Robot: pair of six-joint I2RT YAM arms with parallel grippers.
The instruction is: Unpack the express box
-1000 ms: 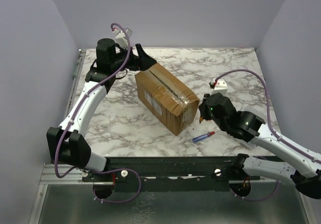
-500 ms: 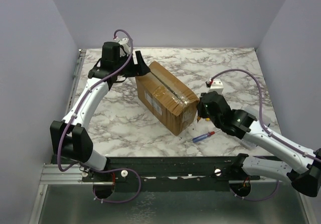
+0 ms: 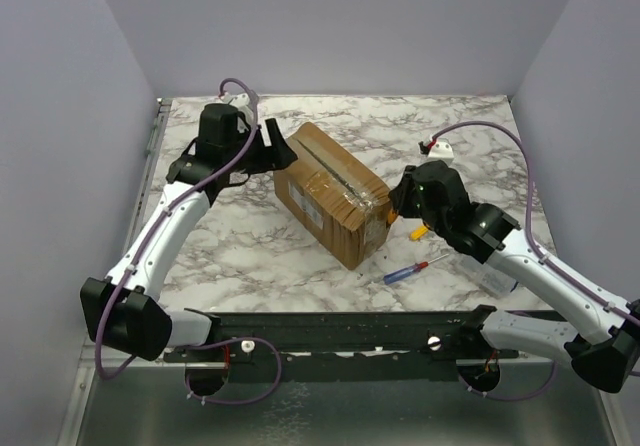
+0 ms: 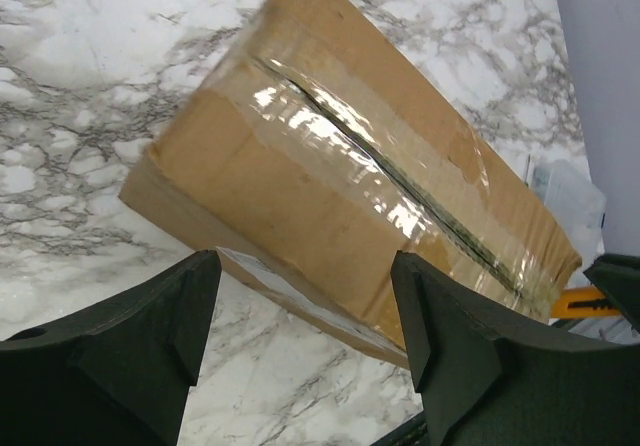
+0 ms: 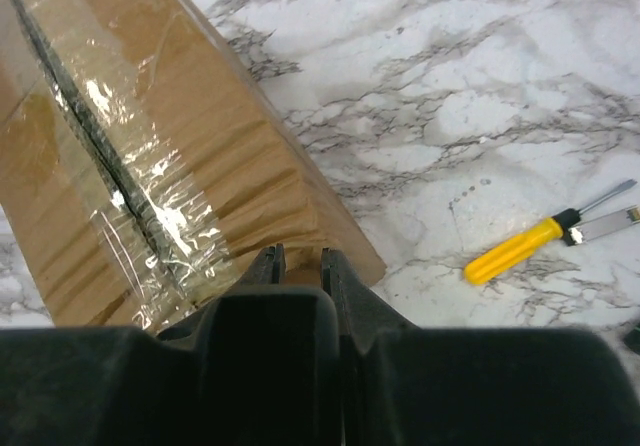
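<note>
The express box (image 3: 330,191) is a brown carton with glossy tape along its top seam and a white label on its near side. It lies slantwise mid-table and shows in the left wrist view (image 4: 340,166) and the right wrist view (image 5: 130,146). My left gripper (image 3: 276,148) is open and empty at the box's far-left corner, and its wide jaws (image 4: 300,306) frame the box's edge without touching it. My right gripper (image 3: 398,202) is at the box's right end. Its jaws (image 5: 298,258) stand a narrow gap apart over the box's corner and hold an orange tool.
A yellow-handled tool (image 3: 418,232) lies on the marble right of the box and shows in the right wrist view (image 5: 515,251). A red-and-blue screwdriver (image 3: 405,271) lies nearer the front edge. A clear plastic case (image 4: 570,191) sits beyond the box's right end.
My left gripper has come nearer, to the box's far-left corner. My right gripper has moved farther back along the box's right end, uncovering the yellow tool. The box has not moved.
</note>
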